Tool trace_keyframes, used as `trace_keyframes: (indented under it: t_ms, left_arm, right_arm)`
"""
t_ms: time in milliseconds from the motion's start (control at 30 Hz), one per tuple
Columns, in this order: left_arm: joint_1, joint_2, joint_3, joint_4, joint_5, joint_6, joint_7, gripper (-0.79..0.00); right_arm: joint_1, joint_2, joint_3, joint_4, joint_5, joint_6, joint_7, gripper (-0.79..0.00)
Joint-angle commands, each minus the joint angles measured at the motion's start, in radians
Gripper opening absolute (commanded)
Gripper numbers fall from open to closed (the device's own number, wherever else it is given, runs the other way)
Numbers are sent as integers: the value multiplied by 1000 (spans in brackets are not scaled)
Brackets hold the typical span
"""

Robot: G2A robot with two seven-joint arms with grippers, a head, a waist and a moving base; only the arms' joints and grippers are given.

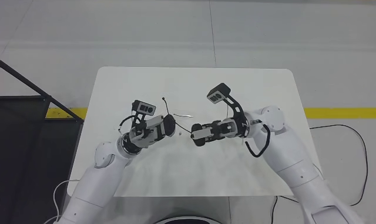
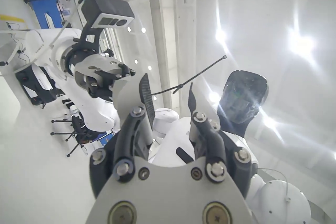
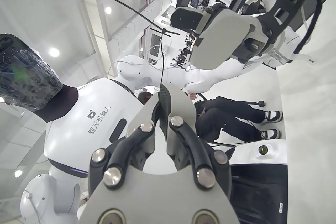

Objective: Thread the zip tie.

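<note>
Item: thin black plastic zip tie [image 3: 162,59], held in the air above the white rectangular bench [image 1: 235,89], between my two arms. Right claw [image 3: 162,93]: clenched on one end of the strap. Left claw [image 2: 169,96]: released, fingers [image 2: 147,96] apart, strap crossing just beyond their tips. Knot-like crossing along the strap: head or second tie, I cannot tell. Handling note: hold right steady; centre left on the free strap before clenching; avoid twisting.

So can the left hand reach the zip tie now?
Probably yes. The left hand is open, and the zip tie crosses just past its fingertips with nothing in between. The right hand is shut on one end of it.
</note>
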Motion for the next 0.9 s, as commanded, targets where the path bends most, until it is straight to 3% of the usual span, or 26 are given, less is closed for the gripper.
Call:
trace_keyframes:
  t_ms: [0,633,867]
  left_arm:
    - [1,-1,-3,0,-5,3,-5,-446]
    - [11,-9,-13,-12,-1,13,-24,-496]
    - [9,-13,-15,-9,-1,14,-23,-548]
  right_arm:
    - [0,-3,3,5,-2,0,0,-785]
    - [3,-27,11,27,-28,7,7,-785]
    - [0,-32,16,28,-33,10,10,-785]
